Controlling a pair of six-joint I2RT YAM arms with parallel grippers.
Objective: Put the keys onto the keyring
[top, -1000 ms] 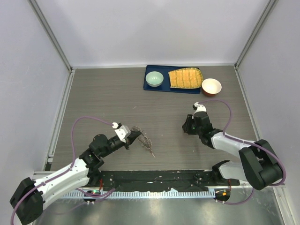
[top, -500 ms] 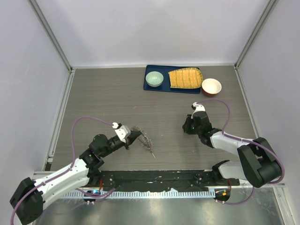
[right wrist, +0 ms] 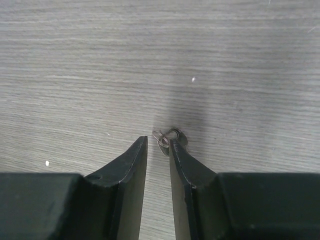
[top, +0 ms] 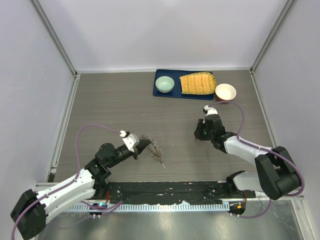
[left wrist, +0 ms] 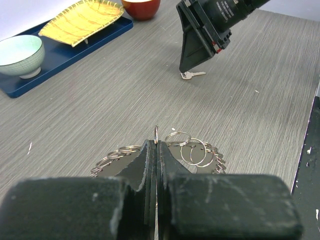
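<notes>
Nearest the bases, the left gripper (left wrist: 155, 145) is pinched tight on 1 thin loop of the keyring (left wrist: 192, 150), with the rest of the bunch hanging above the table (left wrist: 100, 100). Well apart, at about 2 o'clock from it in the overhead view, the right gripper (right wrist: 157, 144) stands tip-down, its jaws narrowly parted and nothing between them. The key (right wrist: 176, 136) lies flat just past the tips, at 1 o'clock of the gap (seemingly touching 1 finger). Seen from the left wrist, its long axis runs 9 to 3, head at 9. The right arm is plainly nearer; I judge it needs a nudge toward 1 o'clock to straddle the key.
</notes>
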